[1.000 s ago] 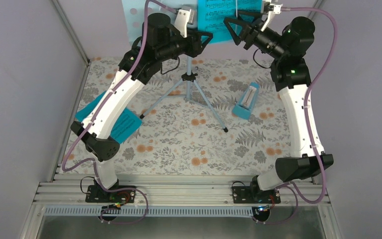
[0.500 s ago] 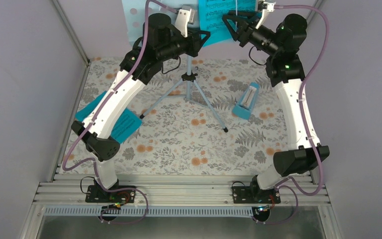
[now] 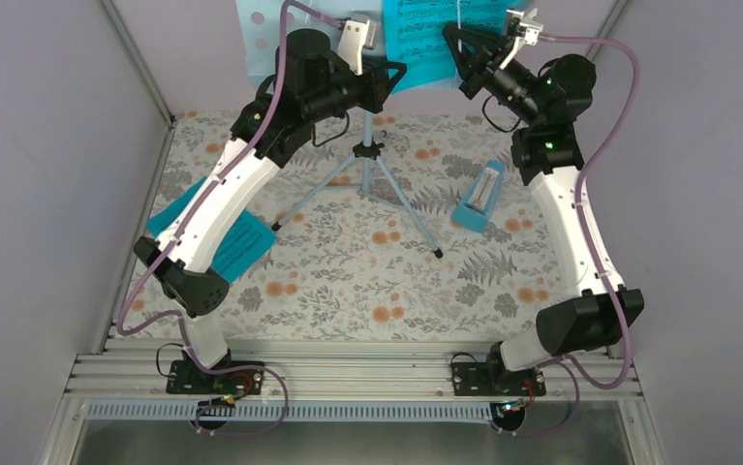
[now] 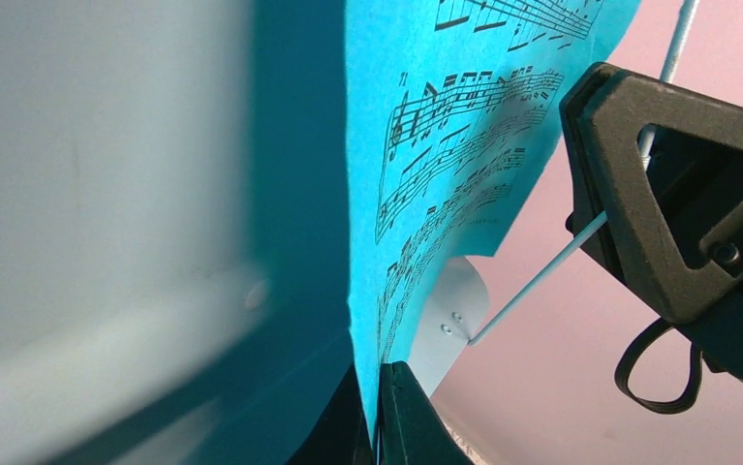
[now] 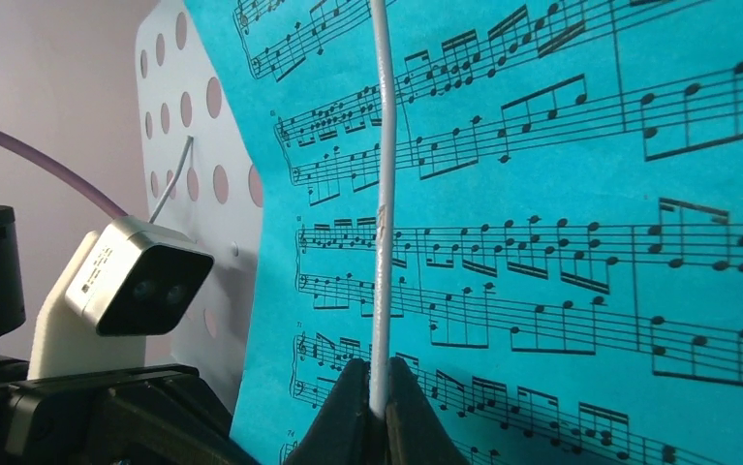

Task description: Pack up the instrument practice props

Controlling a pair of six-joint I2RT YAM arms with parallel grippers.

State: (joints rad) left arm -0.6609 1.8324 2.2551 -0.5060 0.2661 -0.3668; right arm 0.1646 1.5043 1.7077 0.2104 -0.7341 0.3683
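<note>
Turquoise sheet music [image 4: 416, 145] stands on the upright music stand [image 3: 367, 155] at the desk's [image 3: 348, 291] far end, the left jaws clamped on its left edge and the right jaws on the stand's thin white wire [image 5: 379, 194], while the metronome [image 3: 479, 199] and other pages [image 3: 241, 242] lie apparently unpacked.

walls [image 3: 47, 194]: plain pale lilac | tabletop [image 3: 348, 281]: floral cloth, orange blooms | near edge: aluminium rail [image 3: 348, 373]

The desk [image 3: 348, 291] is printed all over with grey ferns and orange blooms. Plain lilac-grey walls [image 3: 38, 213] close it in on the left, right and rear, and a ribbed aluminium rail [image 3: 367, 373] runs along its near edge.
</note>
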